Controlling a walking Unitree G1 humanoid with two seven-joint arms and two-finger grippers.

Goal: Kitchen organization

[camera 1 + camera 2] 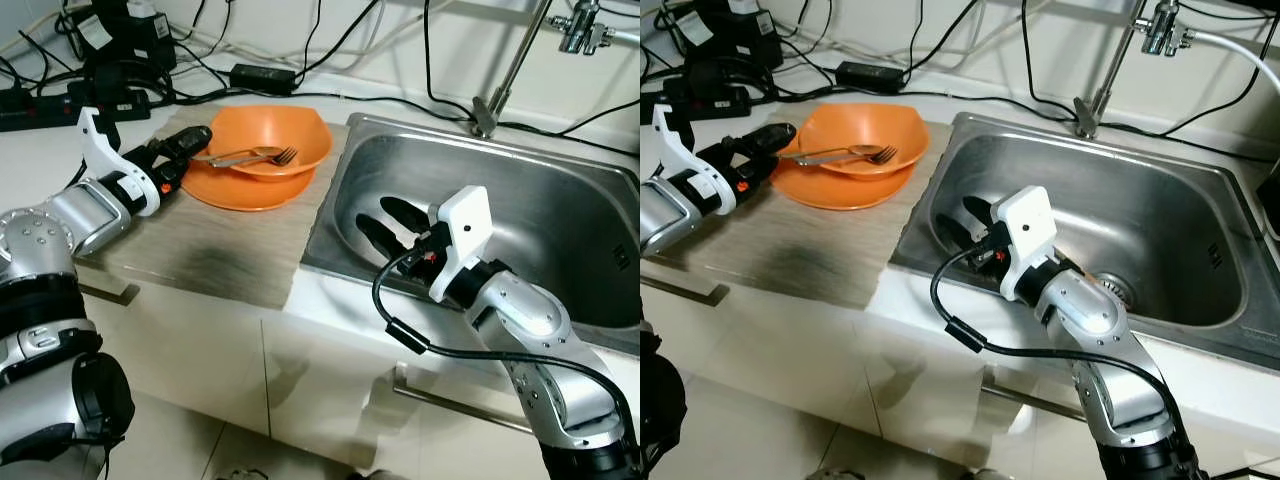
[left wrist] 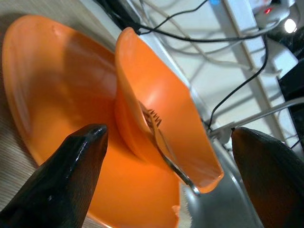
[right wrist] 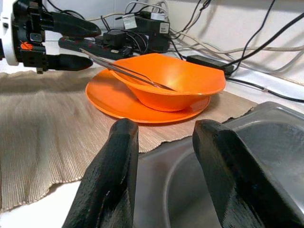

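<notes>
1. A white desk [image 1: 330, 310] crosses the frame, with a steel sink [image 1: 560, 215] sunk into it at centre right.
2. A grey-beige woven mat [image 1: 215, 250] covers the desk at centre left.
3. A chrome tap [image 1: 520, 60] rises at upper right.
4. Black cables and power strips [image 1: 60, 100] crowd the pale wall along the top.
5. White cabinet fronts with metal bar handles [image 1: 455, 405] fill the lower frame above a light tiled floor [image 1: 200, 450].

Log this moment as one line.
left hand: open by metal fork | orange plastic bowl: on orange plate | right hand: open, above steel sink
</notes>
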